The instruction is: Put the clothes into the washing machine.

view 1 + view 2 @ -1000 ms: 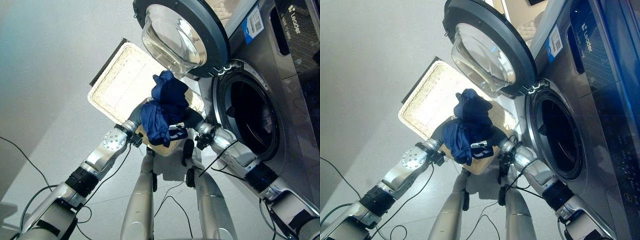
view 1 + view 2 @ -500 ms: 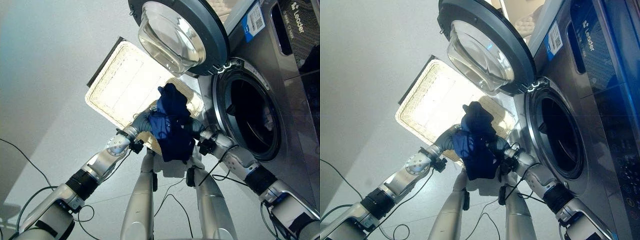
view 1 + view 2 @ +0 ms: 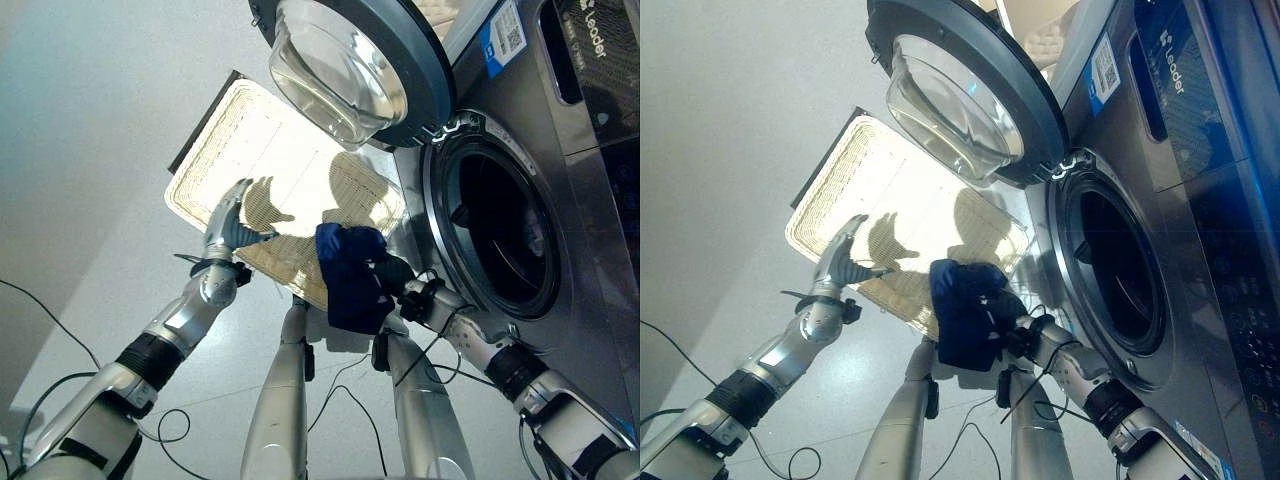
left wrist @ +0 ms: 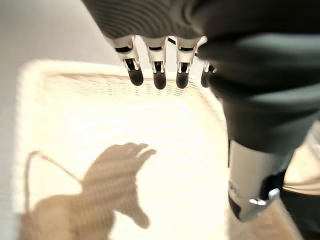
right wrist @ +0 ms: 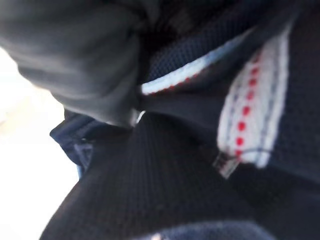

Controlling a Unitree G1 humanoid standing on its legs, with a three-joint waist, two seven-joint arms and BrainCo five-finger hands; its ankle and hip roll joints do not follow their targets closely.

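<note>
Right hand [image 3: 392,275] clamped on bunched dark-blue knit garment [image 3: 345,280], frame centre, beside round drum opening [image 3: 500,235]. Left hand [image 3: 228,222] spread over pale wicker basket [image 3: 265,150]. Lift bundle above rim; tuck trailing cloth inside.

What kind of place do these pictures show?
Probably a laundry area: a front-loading washing machine with its door swung open, a wicker basket on the floor beside it, and a dark blue garment.

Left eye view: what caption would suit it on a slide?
Right hand carries navy garment toward the open washer; left hand open over the basket.
</note>
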